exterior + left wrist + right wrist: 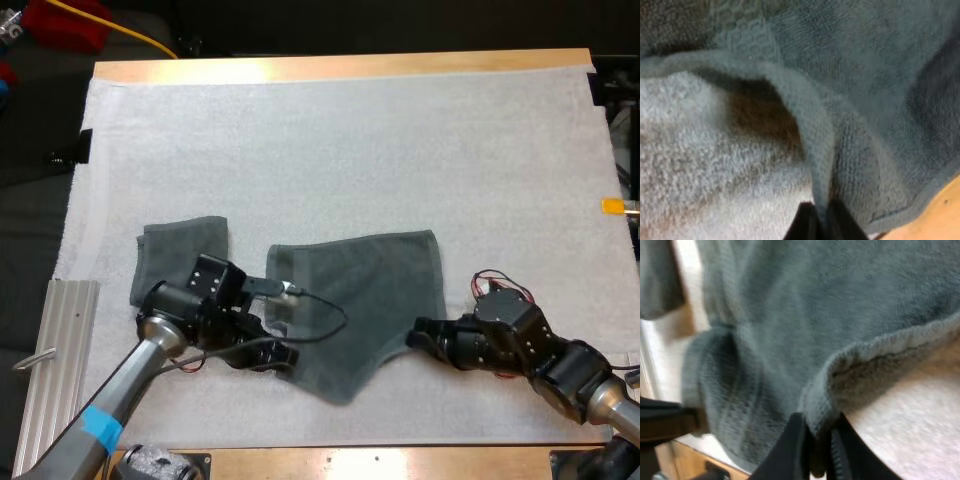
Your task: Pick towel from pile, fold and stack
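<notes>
Grey-green towel, near edge pinched in left gripper and right gripper: lift both evenly, taut.

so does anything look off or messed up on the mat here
Nothing spilled or damaged. The spread towel lies askew: its near edge sags to a point between the left gripper and the right gripper, each shut on that edge. The folded towel beside it lies flat.
</notes>
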You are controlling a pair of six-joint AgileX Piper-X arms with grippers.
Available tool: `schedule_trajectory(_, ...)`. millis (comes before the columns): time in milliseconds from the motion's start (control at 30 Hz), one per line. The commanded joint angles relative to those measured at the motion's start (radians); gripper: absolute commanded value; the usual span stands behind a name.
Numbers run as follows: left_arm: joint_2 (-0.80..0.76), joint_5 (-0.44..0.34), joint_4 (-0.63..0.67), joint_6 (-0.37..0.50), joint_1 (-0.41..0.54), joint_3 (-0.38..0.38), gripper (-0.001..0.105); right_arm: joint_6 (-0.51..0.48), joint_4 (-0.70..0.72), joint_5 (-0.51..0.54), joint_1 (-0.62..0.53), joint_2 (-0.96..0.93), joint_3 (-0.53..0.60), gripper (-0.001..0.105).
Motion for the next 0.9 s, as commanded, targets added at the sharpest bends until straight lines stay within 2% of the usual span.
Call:
schedule_trajectory(0, 0.007, 0.041, -0.014, -0.015, 0.018, -0.005, 0.0, 0.012, -0.029, -0.002, -0.012, 0.002, -0.008, 0.002)
schedule_trajectory(133, 0.032, 0.163, -0.096, -0.119, 0.095, -0.005, 0.0, 0.026, -0.088, -0.029, -0.113, 0.002, -0.008, 0.002)
schedule_trajectory(200, 0.044, 0.198, -0.143, -0.166, 0.109, -0.005, 0.0, 0.026, -0.099, -0.045, -0.147, 0.002, -0.008, 0.002)
schedule_trajectory(233, 0.059, 0.22, -0.205, -0.233, 0.125, -0.005, 0.0, 0.026, -0.122, -0.057, -0.19, 0.002, -0.008, 0.002)
schedule_trajectory(300, 0.079, 0.271, -0.284, -0.31, 0.147, -0.005, 0.0, 0.029, -0.176, -0.064, -0.243, 0.007, -0.008, 0.002)
schedule_trajectory(367, 0.091, 0.286, -0.33, -0.359, 0.164, -0.005, 0.0, 0.046, -0.223, -0.083, -0.28, 0.024, -0.008, 0.002)
schedule_trajectory(500, 0.113, 0.275, -0.398, -0.438, 0.212, -0.005, 0.0, 0.104, -0.372, -0.154, -0.324, 0.155, -0.008, 0.002)
schedule_trajectory(633, 0.127, 0.264, -0.444, -0.49, 0.235, -0.005, 0.0, 0.152, -0.467, -0.177, -0.324, 0.255, -0.008, 0.002)
schedule_trajectory(667, 0.141, 0.244, -0.457, -0.508, 0.243, -0.005, 0.0, 0.179, -0.528, -0.177, -0.324, 0.297, -0.008, 0.002)
schedule_trajectory(833, 0.165, 0.163, -0.459, -0.515, 0.245, -0.005, 0.0, 0.228, -0.612, -0.174, -0.324, 0.362, -0.01, 0.002)
schedule_trajectory(867, 0.165, 0.108, -0.495, -0.541, 0.247, -0.005, 0.0, 0.268, -0.636, -0.174, -0.324, 0.434, -0.014, 0.002)
